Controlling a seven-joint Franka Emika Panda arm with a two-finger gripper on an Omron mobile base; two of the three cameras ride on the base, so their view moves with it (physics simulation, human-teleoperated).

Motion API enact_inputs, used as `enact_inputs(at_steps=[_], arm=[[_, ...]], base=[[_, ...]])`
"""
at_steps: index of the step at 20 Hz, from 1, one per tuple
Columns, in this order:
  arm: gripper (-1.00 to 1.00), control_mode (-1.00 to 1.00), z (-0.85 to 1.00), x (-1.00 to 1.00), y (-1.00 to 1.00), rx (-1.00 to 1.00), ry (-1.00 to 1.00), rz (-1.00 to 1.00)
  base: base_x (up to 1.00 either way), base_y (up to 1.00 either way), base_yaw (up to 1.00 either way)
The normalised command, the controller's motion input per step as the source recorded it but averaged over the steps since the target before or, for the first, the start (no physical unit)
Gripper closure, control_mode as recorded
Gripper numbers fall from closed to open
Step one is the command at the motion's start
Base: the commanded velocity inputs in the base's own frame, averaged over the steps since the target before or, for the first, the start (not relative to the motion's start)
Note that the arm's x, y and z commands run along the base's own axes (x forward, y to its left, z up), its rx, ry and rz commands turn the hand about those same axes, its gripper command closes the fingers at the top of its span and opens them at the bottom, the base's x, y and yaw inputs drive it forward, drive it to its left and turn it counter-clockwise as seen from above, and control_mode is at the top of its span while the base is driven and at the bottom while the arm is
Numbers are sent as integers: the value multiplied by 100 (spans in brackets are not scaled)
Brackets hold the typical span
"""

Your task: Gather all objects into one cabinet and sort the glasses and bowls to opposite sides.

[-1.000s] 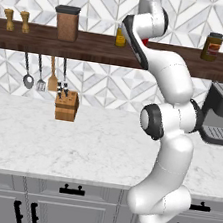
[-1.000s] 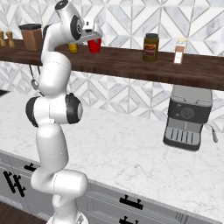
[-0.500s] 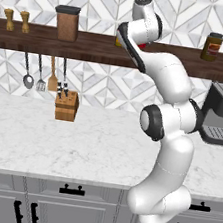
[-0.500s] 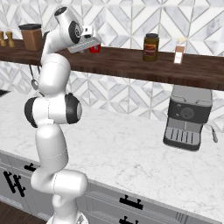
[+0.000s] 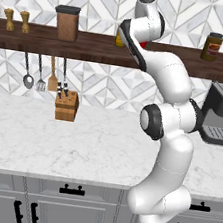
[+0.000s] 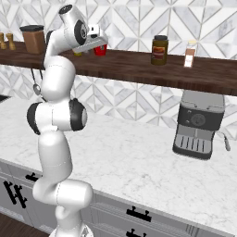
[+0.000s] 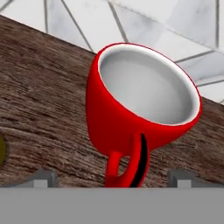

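Since a second ago the arm has drawn back a little from the wall, bringing the gripper (image 7: 113, 178) lower at the red cup (image 7: 142, 113) on the dark wooden shelf (image 6: 139, 67). The cup stands upright and empty, white inside, handle toward the hand, between the spread, untouching fingertips (image 7: 43, 177). In the left base view the arm hides most of it, leaving a red sliver.
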Motion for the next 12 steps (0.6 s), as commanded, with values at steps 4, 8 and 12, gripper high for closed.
enact_inputs(at_steps=[4, 8, 12], arm=[[-100, -100, 47, 6, 0, 10, 1, 0], [-100, -100, 8, 4, 0, 2, 1, 0], [-100, -100, -11, 6, 4, 0, 2, 0]], base=[[0, 0, 0], [0, 0, 0], [0, 0, 0]])
